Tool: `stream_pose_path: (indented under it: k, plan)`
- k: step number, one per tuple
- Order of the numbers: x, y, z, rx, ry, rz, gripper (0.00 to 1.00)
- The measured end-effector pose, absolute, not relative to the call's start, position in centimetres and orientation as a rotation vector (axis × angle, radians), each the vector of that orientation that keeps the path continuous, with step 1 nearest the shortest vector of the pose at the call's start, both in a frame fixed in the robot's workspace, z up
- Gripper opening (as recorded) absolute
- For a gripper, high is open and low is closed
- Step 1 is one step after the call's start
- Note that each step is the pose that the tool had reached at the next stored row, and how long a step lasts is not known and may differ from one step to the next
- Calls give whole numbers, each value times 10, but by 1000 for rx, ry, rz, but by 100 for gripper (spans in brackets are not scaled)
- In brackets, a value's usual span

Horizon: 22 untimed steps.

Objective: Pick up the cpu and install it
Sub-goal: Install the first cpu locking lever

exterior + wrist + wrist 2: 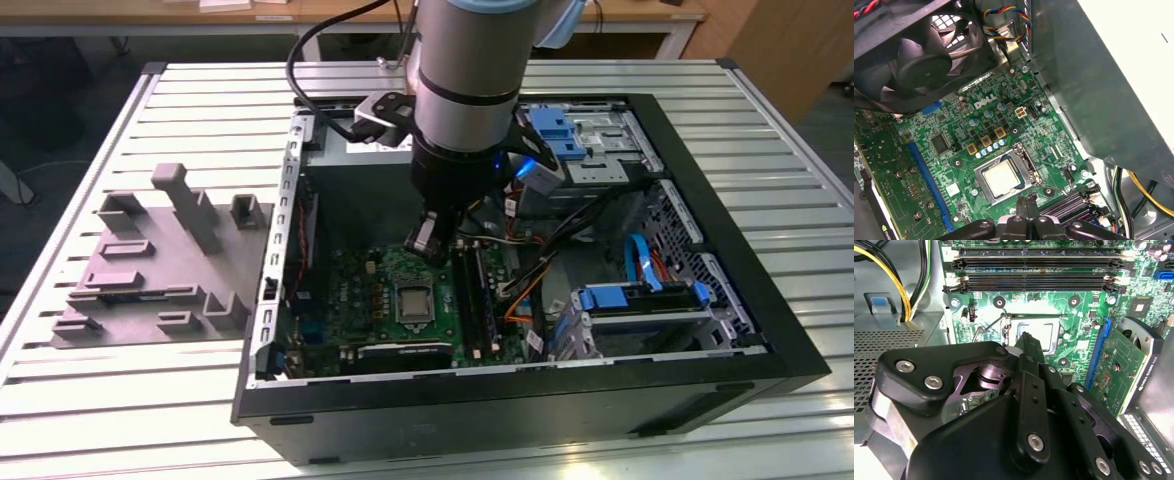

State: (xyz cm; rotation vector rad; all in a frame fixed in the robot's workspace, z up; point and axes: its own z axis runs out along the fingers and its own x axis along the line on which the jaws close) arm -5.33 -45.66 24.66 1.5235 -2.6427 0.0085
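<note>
end effector (pixel 1026 204) closed, empty, above cpu (pixel 1002 178) seated in socket (pixel 1005 176).

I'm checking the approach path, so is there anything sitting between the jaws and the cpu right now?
Nothing visible does. In the first wrist view the cpu lies flat in the socket frame, top uncovered, and the gripper hangs just beside it above the board. The memory slots and yellow cables sit off to the side.
</note>
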Motion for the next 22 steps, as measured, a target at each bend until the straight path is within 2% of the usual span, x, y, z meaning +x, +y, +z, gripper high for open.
stream_pose_path:
  k: [5, 12, 13, 15, 22]
  plan:
    - [-53, -457, 247, 1545, -2671, -77, 11]
    - [-44, -456, 247, 1546, -2673, -82, 11]
    - [-43, -455, 246, 1562, -2695, -165, 11]
    - [-43, -455, 247, 1571, -2706, -210, 11]
    - [-39, -455, 246, 1571, -2707, -214, 11]
